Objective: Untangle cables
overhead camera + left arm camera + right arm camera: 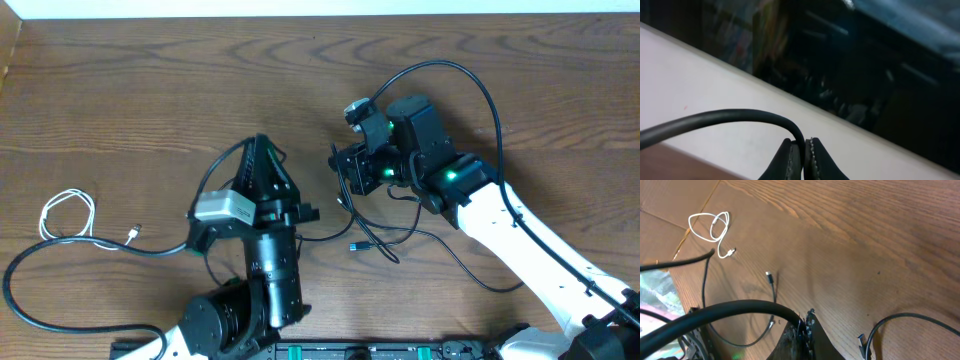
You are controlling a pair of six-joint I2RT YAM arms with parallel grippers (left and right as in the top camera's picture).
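Brown grain, black and white cords.
The desk [150, 90] is mid-brown with darker wavy grain; a pale strip [300, 8] borders its far side. At left lies the white cable [68, 212]. The black cable [715, 119] matches the black left end effector [801, 145], whose fingers [790, 161] carry pale dotted edges. The right arm [530, 250] is white with green lights [450, 177].
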